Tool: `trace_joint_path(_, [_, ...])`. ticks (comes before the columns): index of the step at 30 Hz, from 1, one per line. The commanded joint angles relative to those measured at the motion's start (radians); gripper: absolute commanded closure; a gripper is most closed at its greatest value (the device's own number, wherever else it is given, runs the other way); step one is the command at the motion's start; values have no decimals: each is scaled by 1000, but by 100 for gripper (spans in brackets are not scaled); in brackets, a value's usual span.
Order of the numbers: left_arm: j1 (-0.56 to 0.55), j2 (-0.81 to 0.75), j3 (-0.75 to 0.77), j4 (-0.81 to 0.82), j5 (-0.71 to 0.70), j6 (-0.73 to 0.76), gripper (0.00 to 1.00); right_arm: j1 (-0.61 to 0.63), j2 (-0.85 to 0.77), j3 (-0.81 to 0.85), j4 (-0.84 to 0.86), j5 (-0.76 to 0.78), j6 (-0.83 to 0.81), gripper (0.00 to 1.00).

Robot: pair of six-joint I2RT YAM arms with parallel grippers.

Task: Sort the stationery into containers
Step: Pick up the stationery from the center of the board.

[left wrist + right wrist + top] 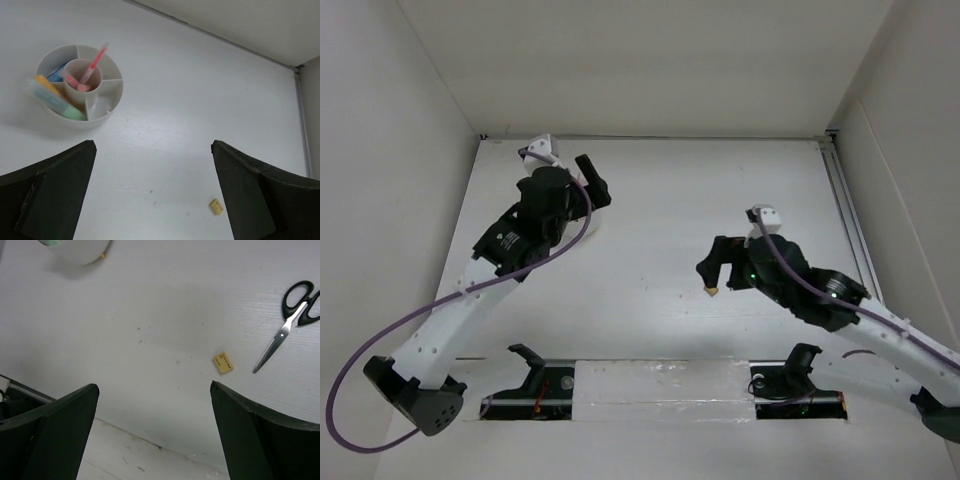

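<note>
The round white divided cup (100, 119) stands on the table at the left of the left wrist view. It holds pink pens (92, 67) in its middle well, an orange highlighter (46, 84), a green highlighter (65, 107) and a blue piece (58, 75). The tan eraser (223, 362) lies flat on the table, with the black-handled scissors (294, 315) to its right. The eraser also shows in the left wrist view (216, 206) and in the top view (712, 291). My left gripper (153, 145) is open and empty, raised beside the cup. My right gripper (153, 385) is open and empty above the eraser.
White walls enclose the table on the left, back and right. A metal rail (845, 215) runs along the right edge. The cup's wall (80, 254) shows at the top left of the right wrist view. The arm bases sit in a slot (660, 385) along the near edge.
</note>
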Motion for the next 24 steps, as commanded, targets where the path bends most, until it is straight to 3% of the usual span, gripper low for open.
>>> trace_joint_path(1, [0, -143, -2, -92, -36, 90, 0, -26, 107, -29, 179, -65, 7, 1])
trace_joint_path(6, [75, -219, -186, -134, -52, 71, 0, -197, 249, -99, 252, -157, -11, 2])
trace_joint_path(10, [75, -295, -363, -34, 23, 59, 0, -313, 339, -161, 312, -244, -40, 8])
trace_joint_path(24, [75, -345, -364, -16, 23, 90, 0, -242, 637, -119, 298, -203, -14, 17])
